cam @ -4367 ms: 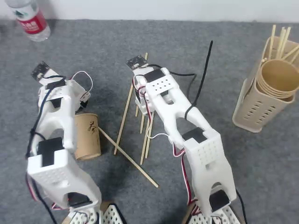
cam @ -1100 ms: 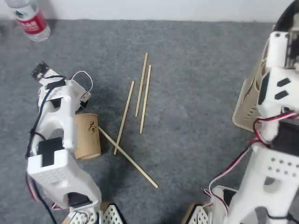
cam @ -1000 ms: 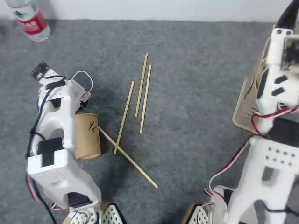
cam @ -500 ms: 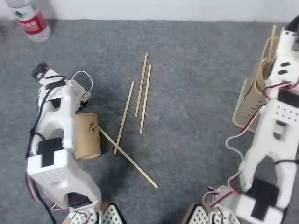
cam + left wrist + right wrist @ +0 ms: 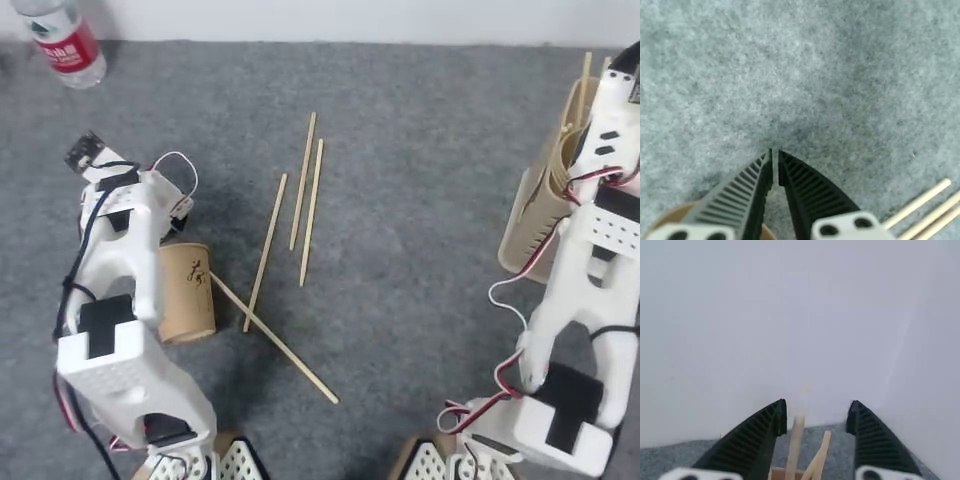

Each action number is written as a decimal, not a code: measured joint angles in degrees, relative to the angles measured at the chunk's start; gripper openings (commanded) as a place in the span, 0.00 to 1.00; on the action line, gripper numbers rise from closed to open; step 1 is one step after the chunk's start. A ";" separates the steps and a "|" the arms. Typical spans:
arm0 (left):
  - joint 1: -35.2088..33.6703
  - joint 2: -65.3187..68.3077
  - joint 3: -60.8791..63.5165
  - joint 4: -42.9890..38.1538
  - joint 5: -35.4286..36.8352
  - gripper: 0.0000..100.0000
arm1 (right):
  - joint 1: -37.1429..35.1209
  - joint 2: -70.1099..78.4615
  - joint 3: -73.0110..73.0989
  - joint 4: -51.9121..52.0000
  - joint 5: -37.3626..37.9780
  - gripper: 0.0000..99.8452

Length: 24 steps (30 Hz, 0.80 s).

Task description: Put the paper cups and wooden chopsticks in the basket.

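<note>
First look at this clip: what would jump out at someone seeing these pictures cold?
Four loose chopsticks lie scattered on the grey carpet, next to a paper cup on its side by the shut left claw. At the right edge, the right claw hangs open above the basket, where upright chopsticks stand.

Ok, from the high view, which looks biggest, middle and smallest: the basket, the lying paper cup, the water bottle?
1. Basket, though partly covered.
2. Paper cup and water bottle: they look about alike, and the bottle runs off the picture's edge, so I won't rank them.
</note>
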 measured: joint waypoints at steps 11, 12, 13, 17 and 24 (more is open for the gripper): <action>0.00 0.00 0.00 0.00 0.00 0.01 | -5.27 -5.27 -8.09 22.42 0.00 0.21; 0.00 0.00 0.00 0.00 0.00 0.01 | -7.30 -6.51 -8.88 26.20 0.00 0.21; 0.00 0.00 0.00 0.00 0.00 0.01 | -9.67 -7.56 -9.58 30.07 0.00 0.20; 0.00 0.00 0.00 0.00 0.00 0.01 | -19.96 -9.49 -12.40 44.48 0.00 0.20; 0.00 0.00 0.00 0.00 0.00 0.01 | -38.59 -9.32 -13.01 54.07 -0.26 0.20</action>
